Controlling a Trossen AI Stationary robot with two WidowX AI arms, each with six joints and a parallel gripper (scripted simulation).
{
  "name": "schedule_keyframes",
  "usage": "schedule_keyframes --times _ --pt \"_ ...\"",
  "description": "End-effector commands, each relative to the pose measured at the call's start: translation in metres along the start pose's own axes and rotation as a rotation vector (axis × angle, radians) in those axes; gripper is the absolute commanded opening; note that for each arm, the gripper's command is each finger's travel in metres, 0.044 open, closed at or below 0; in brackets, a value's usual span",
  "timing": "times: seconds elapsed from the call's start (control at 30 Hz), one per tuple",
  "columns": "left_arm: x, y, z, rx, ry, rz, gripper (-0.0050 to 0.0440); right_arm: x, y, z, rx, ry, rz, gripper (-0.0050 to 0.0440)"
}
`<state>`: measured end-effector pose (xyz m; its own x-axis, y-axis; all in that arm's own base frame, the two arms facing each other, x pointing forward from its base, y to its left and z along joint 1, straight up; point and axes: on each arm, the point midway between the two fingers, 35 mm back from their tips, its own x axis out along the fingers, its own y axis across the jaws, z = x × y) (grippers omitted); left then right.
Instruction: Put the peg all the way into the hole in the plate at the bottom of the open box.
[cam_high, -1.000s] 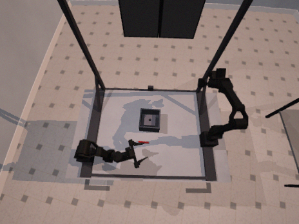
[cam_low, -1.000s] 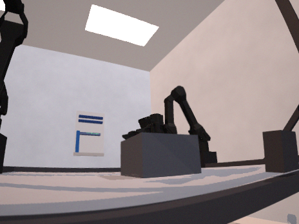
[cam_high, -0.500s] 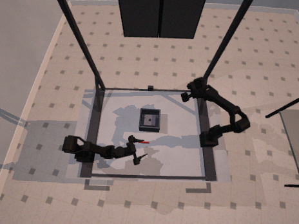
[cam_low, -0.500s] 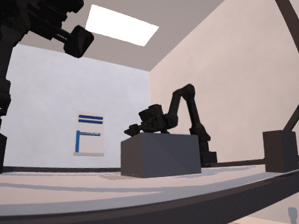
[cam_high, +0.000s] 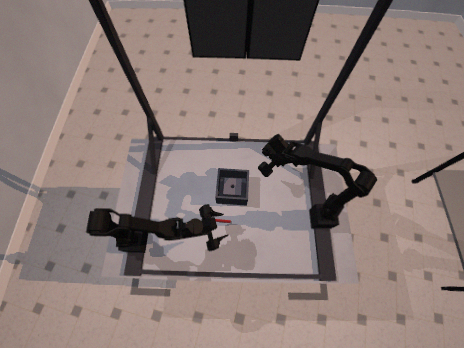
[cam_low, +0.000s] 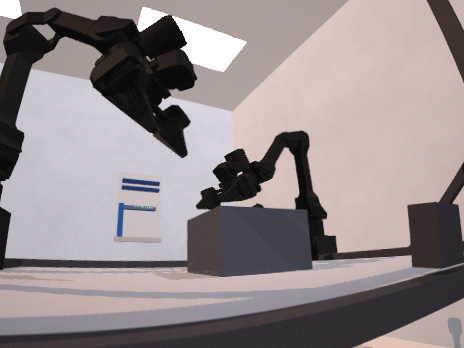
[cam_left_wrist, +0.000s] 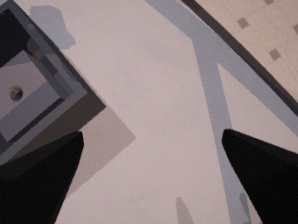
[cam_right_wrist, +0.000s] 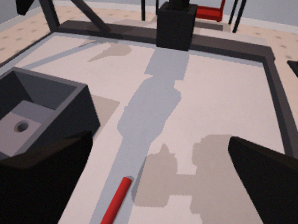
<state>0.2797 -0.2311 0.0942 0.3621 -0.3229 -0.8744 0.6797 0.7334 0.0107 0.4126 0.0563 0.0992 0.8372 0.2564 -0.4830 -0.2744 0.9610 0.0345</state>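
The red peg (cam_high: 224, 220) lies flat on the white table in front of the dark open box (cam_high: 232, 186). The plate at the box's bottom has a round hole (cam_left_wrist: 16, 92). My right gripper (cam_high: 216, 227) is open and empty, hovering just by the peg. In the right wrist view the peg (cam_right_wrist: 116, 201) lies low between the spread fingers, with the box (cam_right_wrist: 35, 115) to the left. My left gripper (cam_high: 264, 168) is open and empty, raised above the table beside the box's far corner. The left wrist view shows its fingers apart over bare table, beside the box (cam_left_wrist: 30, 95).
A dark frame borders the table, with two slanted posts (cam_high: 150, 115) at the back corners. The left arm's base (cam_right_wrist: 175, 25) stands at the right edge. A black cabinet (cam_high: 250, 27) stands on the tiled floor beyond.
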Motion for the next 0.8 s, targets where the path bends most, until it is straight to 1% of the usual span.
schedule_keyframes --times 0.0,0.13,0.37,0.43,0.5,0.6,0.77 --pt "0.011 0.035 0.013 -0.088 0.015 0.042 0.0440 0.005 0.006 0.012 -0.010 0.065 -0.009 0.0440" --pt "0.025 0.070 0.017 -0.173 0.047 0.082 0.0440 0.010 0.015 0.016 -0.008 0.148 -0.016 0.0440" --pt "0.041 0.110 0.022 -0.272 0.083 0.125 0.0440 0.015 0.026 0.007 -0.008 0.328 -0.023 0.0440" --pt "0.041 0.110 0.022 -0.272 0.083 0.125 0.0440 0.015 0.026 0.007 -0.008 0.328 -0.023 0.0440" --pt "0.046 0.123 0.024 -0.304 0.094 0.138 0.0440 0.014 0.031 -0.002 -0.007 0.420 -0.025 0.0440" --pt "0.053 0.141 0.026 -0.348 0.110 0.157 0.0440 0.016 0.037 -0.004 -0.010 0.500 -0.030 0.0440" --pt "0.060 0.158 0.028 -0.391 0.126 0.175 0.0440 0.012 0.043 -0.015 -0.013 0.645 -0.035 0.0440"
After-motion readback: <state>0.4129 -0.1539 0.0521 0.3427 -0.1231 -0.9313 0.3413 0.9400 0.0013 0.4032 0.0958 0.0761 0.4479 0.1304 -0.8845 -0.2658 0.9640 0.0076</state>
